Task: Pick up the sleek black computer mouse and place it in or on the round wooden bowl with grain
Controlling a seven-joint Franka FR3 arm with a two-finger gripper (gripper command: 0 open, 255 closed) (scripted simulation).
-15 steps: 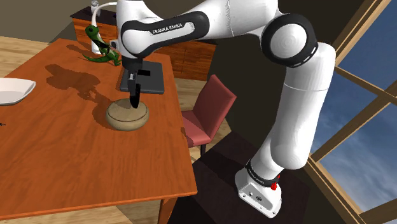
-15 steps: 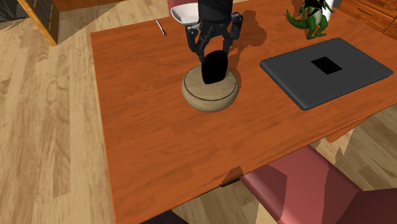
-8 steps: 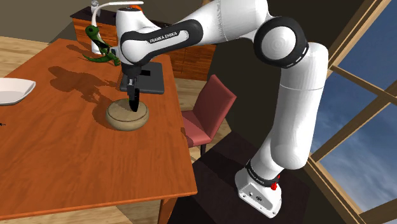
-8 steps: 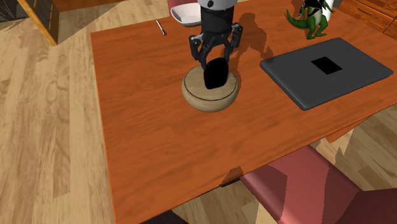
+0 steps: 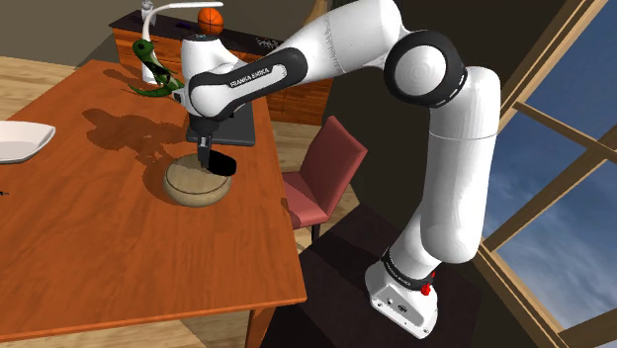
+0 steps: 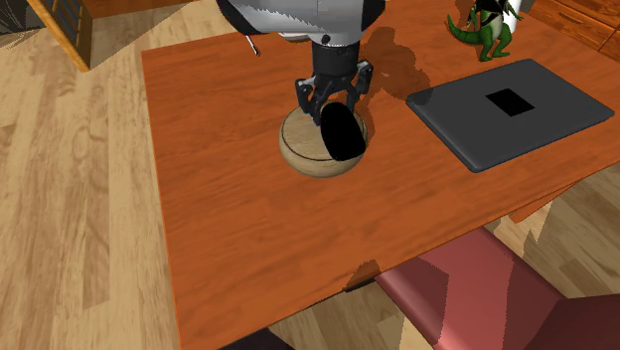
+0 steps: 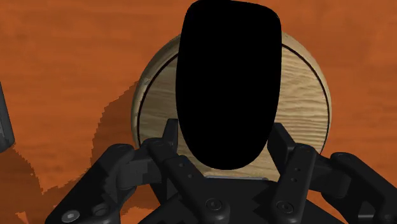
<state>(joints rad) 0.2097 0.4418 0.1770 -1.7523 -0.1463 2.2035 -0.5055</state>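
The all-black two-finger gripper point(image 7: 224, 143) points down over the table, its fingers point(image 7: 169, 137) pressed against either side of the near end of a black oval computer mouse point(image 7: 228, 83), clamping it. The mouse lies tilted across a round, light wooden bowl with visible grain point(image 7: 305, 83), its far end reaching over the bowl's rim. In the second exterior view the mouse point(image 6: 341, 131) covers the side of the bowl point(image 6: 303, 159) nearer a flat dark grey slab point(image 6: 517, 109). The bowl stands on an orange-brown wooden table point(image 5: 119, 237). A green lizard figure point(image 5: 153, 69) stands beyond the slab, and a red chair point(image 5: 321, 173) sits beside the table.
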